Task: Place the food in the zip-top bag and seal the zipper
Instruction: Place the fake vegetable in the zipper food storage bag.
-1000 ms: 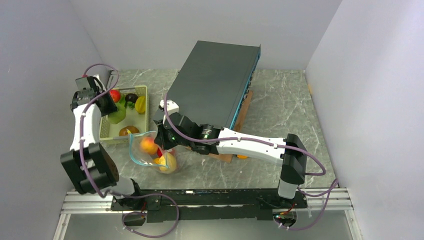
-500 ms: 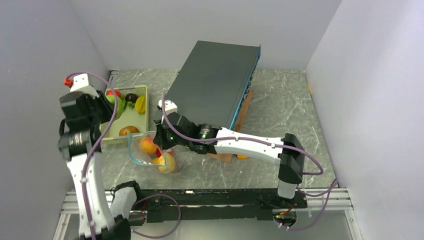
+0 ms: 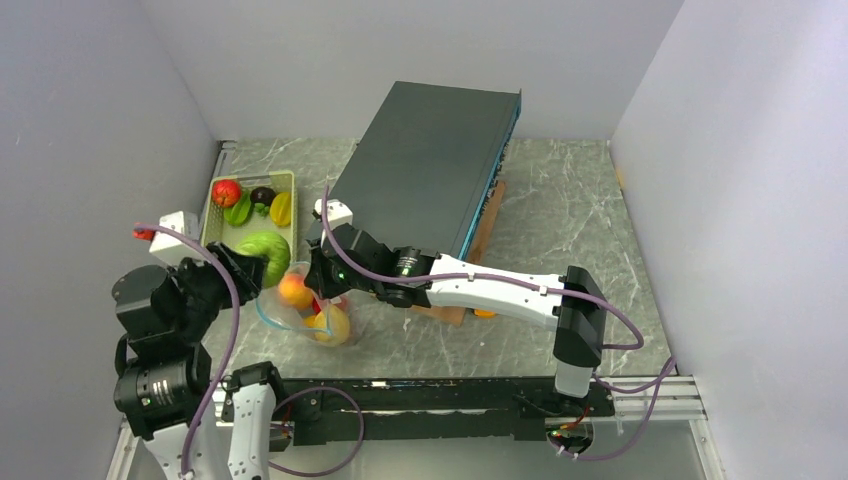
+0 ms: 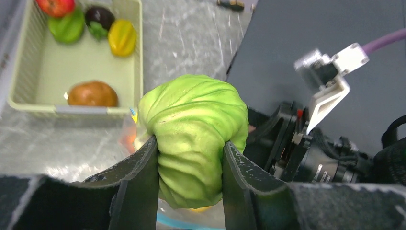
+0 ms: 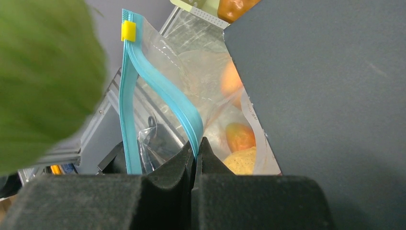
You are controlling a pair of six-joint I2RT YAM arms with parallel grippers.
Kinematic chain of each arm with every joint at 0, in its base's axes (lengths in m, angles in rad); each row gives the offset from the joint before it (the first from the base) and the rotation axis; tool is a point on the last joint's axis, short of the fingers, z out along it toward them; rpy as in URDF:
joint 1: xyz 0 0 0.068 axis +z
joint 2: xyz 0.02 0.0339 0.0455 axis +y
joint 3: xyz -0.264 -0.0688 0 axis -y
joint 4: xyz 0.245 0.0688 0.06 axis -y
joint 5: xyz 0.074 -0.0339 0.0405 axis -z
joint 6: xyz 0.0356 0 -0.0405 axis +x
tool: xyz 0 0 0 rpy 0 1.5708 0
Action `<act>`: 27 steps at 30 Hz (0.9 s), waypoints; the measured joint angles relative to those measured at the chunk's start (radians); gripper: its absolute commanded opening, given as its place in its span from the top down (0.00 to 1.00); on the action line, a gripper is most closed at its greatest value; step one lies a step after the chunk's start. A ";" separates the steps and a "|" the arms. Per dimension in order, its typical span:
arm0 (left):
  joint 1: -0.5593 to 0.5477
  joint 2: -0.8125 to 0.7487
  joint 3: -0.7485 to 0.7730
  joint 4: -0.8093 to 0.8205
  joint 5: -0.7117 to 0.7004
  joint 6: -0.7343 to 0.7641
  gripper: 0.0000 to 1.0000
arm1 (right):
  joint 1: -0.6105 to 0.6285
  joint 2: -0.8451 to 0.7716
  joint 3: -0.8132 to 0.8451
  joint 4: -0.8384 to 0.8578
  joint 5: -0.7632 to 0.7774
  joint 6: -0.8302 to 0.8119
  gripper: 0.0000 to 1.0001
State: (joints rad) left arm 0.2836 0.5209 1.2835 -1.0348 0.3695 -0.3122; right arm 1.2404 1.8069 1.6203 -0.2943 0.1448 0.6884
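Pinching the green cabbage (image 4: 191,139), your left jaws are hovering over the zip-top bag (image 5: 191,57) near the counter's (image 3: 570,210) front left corner; your right jaws are clamping its zipper (image 5: 160,88)

White-and-black arms (image 3: 500,290), purple cables (image 4: 383,43), black padded tool fingers (image 4: 139,191)

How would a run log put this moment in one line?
left hand: grips green cabbage near zip-top bag mouth | right hand: shut on zipper, holding bag open | next: likely drop cabbage in
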 measured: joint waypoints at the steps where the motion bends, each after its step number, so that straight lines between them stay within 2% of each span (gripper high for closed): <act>1: 0.000 0.002 -0.012 -0.015 0.013 -0.005 1.00 | 0.000 0.000 0.000 0.000 -0.001 0.001 1.00; 11: -0.022 -0.010 -0.058 -0.138 -0.001 -0.026 1.00 | -0.002 0.008 0.009 -0.002 -0.021 0.013 1.00; 27: -0.030 0.023 -0.197 -0.150 -0.013 -0.014 1.00 | -0.004 0.027 0.035 -0.015 -0.026 0.019 1.00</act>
State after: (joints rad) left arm 0.2535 0.5438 1.0866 -1.1851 0.3569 -0.3267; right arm 1.2366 1.8336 1.6558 -0.3096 0.1188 0.7074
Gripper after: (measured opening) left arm 0.454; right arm 0.007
